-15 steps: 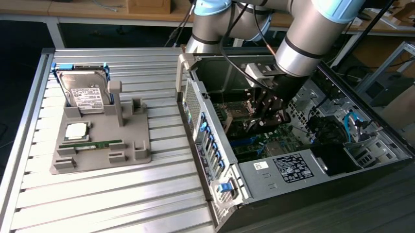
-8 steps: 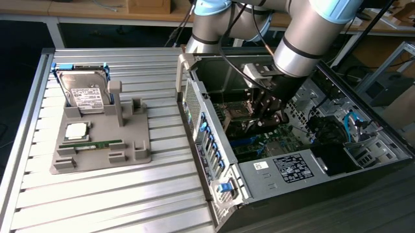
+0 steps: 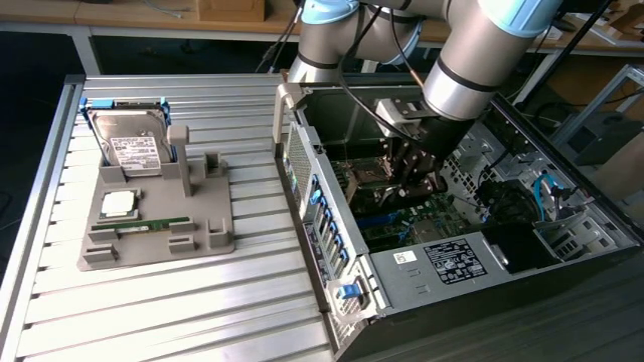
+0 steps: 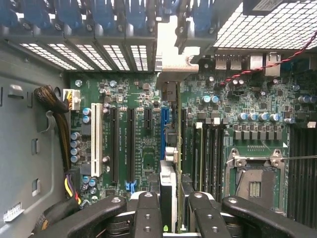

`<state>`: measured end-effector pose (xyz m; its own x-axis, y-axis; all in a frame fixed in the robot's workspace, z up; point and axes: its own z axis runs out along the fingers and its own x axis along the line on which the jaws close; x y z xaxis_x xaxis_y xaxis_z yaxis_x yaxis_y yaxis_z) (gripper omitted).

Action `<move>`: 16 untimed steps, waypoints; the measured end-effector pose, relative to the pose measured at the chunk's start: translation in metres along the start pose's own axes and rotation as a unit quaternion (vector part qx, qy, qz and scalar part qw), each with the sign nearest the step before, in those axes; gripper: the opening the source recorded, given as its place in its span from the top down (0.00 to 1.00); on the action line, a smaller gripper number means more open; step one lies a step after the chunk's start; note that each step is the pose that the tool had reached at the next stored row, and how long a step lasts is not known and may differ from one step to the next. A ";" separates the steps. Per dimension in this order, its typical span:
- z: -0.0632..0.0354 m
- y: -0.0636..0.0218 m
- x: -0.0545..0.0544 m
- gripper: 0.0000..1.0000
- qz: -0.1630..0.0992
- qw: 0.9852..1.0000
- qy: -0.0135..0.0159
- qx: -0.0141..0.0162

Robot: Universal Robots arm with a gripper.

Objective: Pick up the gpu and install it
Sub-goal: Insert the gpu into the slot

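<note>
The black-fingered claw (image 4: 171, 210) is reaching inside the open black computer case (image 3: 332, 219), clamping the thin, edge-on expansion card with its silver bracket (image 4: 170, 124), which is standing upright over the green motherboard (image 4: 138, 139), beside the blue slot (image 4: 162, 131).

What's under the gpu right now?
The gpu, held edge-on by the gripper, stands over the motherboard slots. Its lower edge and the slot beneath are covered.
</note>
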<state>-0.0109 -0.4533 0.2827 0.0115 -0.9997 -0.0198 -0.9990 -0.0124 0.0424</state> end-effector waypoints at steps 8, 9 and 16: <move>0.0007 0.0048 0.001 0.73 0.000 1.000 0.000 0.000; 0.0008 0.0053 0.001 0.73 0.000 1.000 0.000 0.000; 0.0014 0.0102 0.001 0.73 0.000 1.000 0.000 0.000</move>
<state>-0.0211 -0.4549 0.2817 0.0114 -0.9997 -0.0194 -0.9990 -0.0123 0.0424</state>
